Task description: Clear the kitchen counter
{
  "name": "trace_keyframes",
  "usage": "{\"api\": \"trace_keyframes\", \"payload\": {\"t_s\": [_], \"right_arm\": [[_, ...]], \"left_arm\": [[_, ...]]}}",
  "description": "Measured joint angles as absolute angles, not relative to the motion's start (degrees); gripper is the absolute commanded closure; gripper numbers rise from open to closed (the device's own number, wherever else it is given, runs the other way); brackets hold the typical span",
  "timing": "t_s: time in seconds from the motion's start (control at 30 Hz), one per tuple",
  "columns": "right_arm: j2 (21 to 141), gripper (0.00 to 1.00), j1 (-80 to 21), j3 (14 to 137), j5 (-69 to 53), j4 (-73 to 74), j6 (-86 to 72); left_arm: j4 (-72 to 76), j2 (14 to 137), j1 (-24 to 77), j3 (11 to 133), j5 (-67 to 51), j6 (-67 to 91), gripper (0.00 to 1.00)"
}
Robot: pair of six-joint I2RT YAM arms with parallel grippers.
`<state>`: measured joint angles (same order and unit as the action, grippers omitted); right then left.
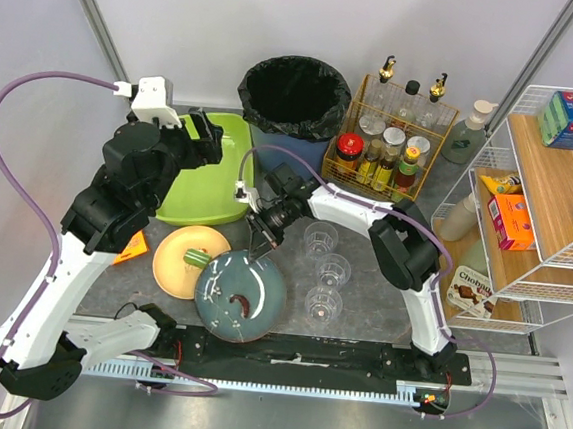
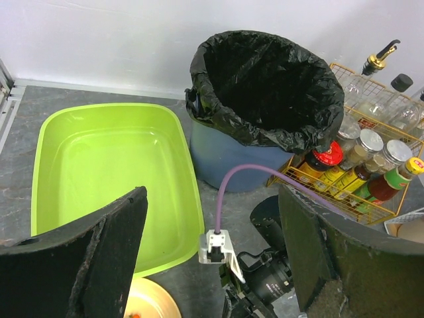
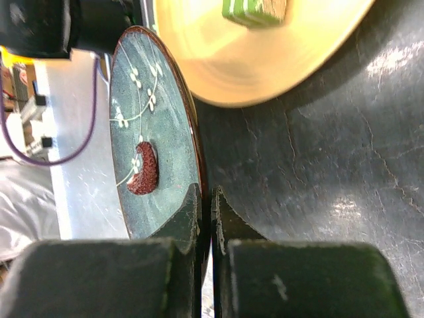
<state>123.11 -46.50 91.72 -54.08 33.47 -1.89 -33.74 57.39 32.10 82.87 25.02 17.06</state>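
On the kitchen counter (image 1: 368, 317) a teal plate (image 1: 241, 296) (image 3: 149, 132) with a red-brown scrap (image 3: 144, 169) lies near the front edge. My right gripper (image 1: 256, 254) (image 3: 206, 192) is shut on its far rim, one finger above and one below. Beside it to the left sits a yellow plate (image 1: 184, 264) (image 3: 265, 59) carrying a green piece (image 1: 196, 258). My left gripper (image 1: 208, 137) (image 2: 213, 195) hangs open and empty over a lime green tub (image 1: 213, 188) (image 2: 112, 172).
A black-lined trash bin (image 1: 294, 100) (image 2: 265, 86) stands at the back. Three clear glasses (image 1: 333, 271) stand right of the teal plate. A wire basket of bottles (image 1: 393, 144), a white wire rack (image 1: 539, 196), a snack packet (image 1: 472, 289) and an orange scrap (image 1: 131, 246) are also here.
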Motion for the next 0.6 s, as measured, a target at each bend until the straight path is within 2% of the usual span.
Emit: {"api": "trace_keyframes", "payload": {"t_s": [0.37,0.6], "right_arm": [[118.83,1.0,-46.5,93.03,-52.86,23.27,-22.92],[115.02,1.0,-46.5,94.28,-49.47,21.21,-31.11]], "left_arm": [[-33.65,57.39,32.1,83.4,26.72,16.4,0.15],[-32.4,57.21,32.1,84.86,28.73,14.57,0.16]]}}
